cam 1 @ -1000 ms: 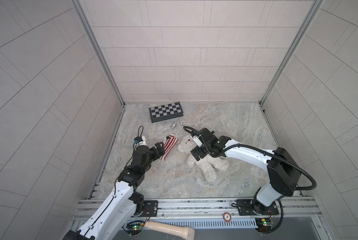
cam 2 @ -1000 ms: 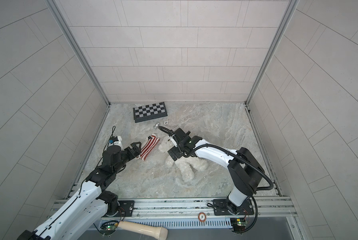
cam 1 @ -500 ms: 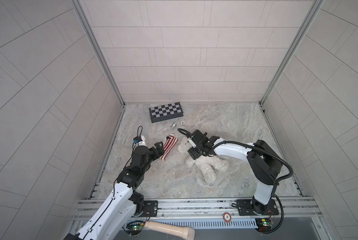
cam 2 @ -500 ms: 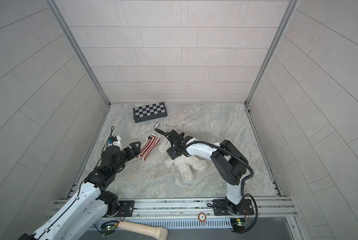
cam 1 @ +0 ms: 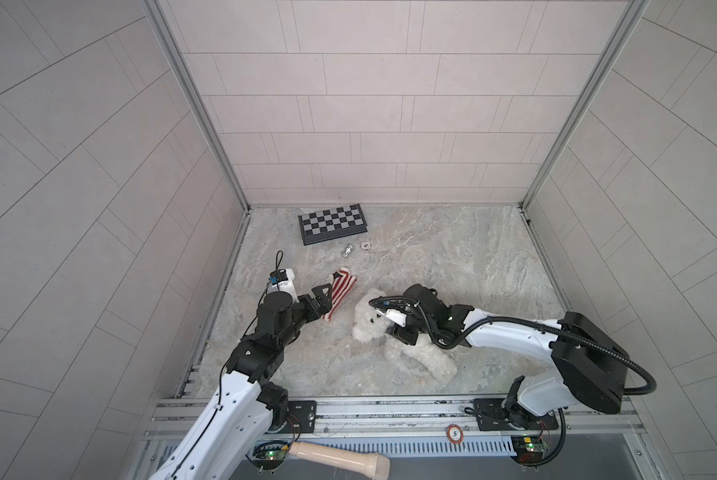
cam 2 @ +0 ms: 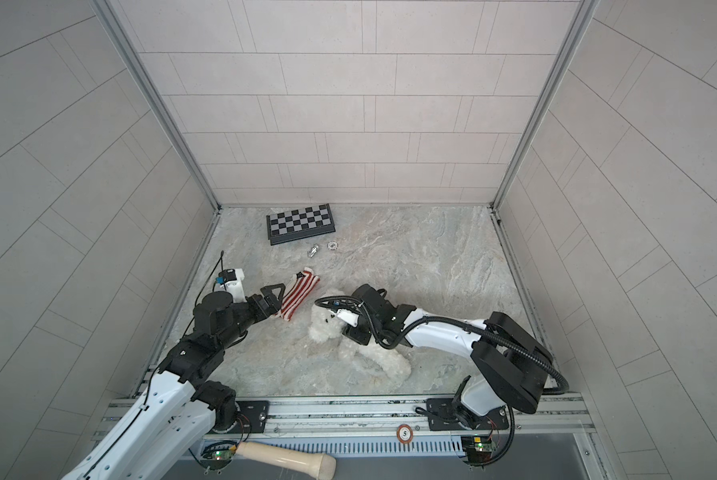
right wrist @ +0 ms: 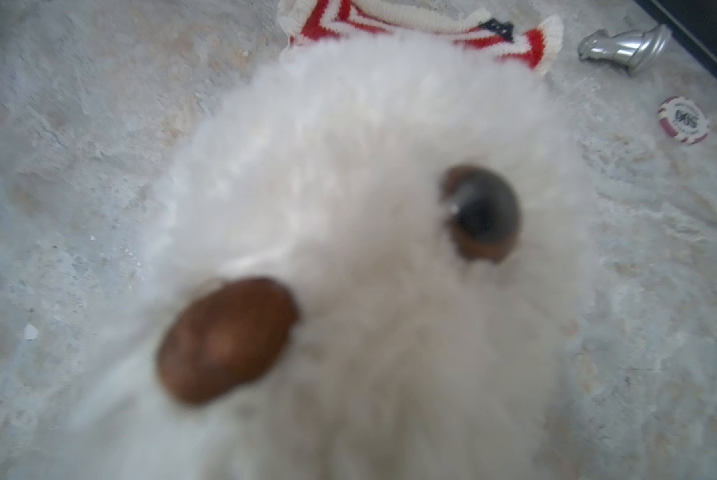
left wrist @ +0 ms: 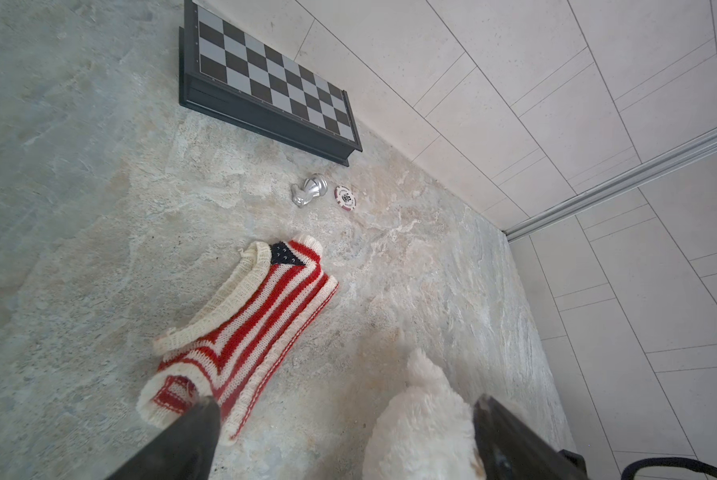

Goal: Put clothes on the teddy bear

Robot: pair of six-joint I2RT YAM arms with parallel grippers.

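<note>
The teddy bear (cam 1: 366, 328) lies diagonally, head upper-left toward the striped sweater (cam 1: 341, 291), with the right gripper (cam 1: 400, 333) at its neck, its grip impossible to tell, and the wide-open left gripper (cam 1: 320, 300) at the sweater's hem.

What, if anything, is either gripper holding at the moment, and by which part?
The left gripper, open by the striped sweater, holds nothing. The right gripper sits at the neck of the teddy bear; whether it grips cannot be told.
</note>
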